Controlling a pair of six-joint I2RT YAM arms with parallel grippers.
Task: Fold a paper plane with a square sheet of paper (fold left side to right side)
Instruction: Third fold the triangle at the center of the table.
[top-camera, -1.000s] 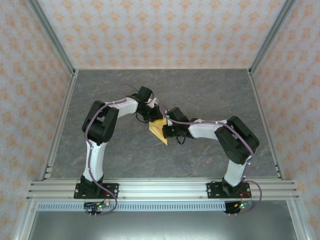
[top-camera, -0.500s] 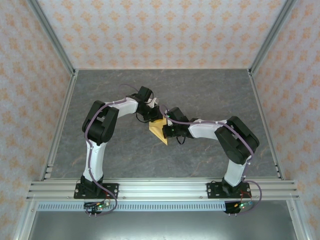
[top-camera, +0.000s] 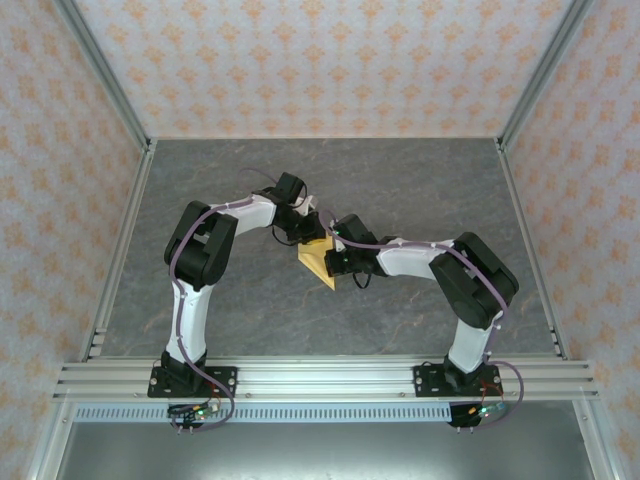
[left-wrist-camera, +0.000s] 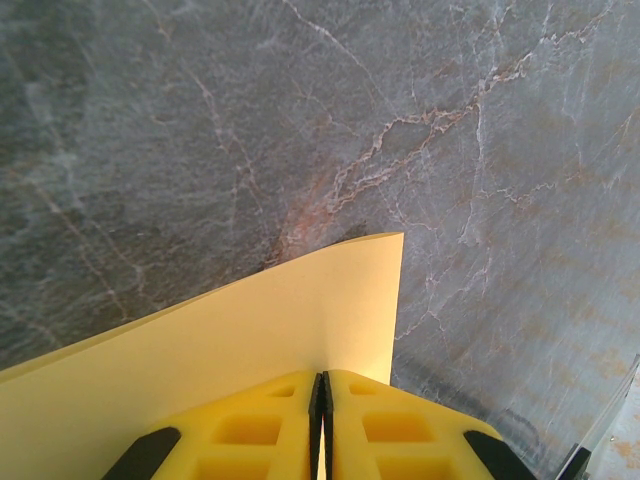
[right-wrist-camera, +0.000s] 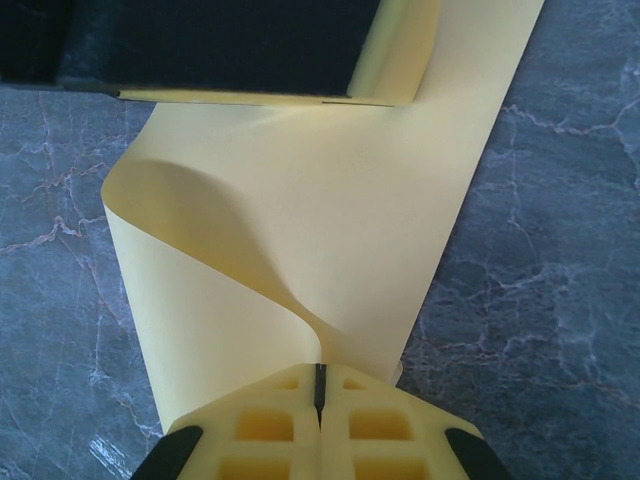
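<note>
Your grey table (top-camera: 420, 190) carries the 2 arms, their wrists nearly touching mid-table over the square sheet of paper (top-camera: 318, 265). The sheet is no longer flat. 1 side curls up and over in a loose bow with no sharp crease visible, so I'd judge the first left-to-right fold only begun — every later fold of the plane remains. The left gripper (left-wrist-camera: 321, 380) is pressed down on the sheet near a corner; the right gripper (right-wrist-camera: 320, 385) pinches the curled flap. The crowded wrists are your main obstacle.
</note>
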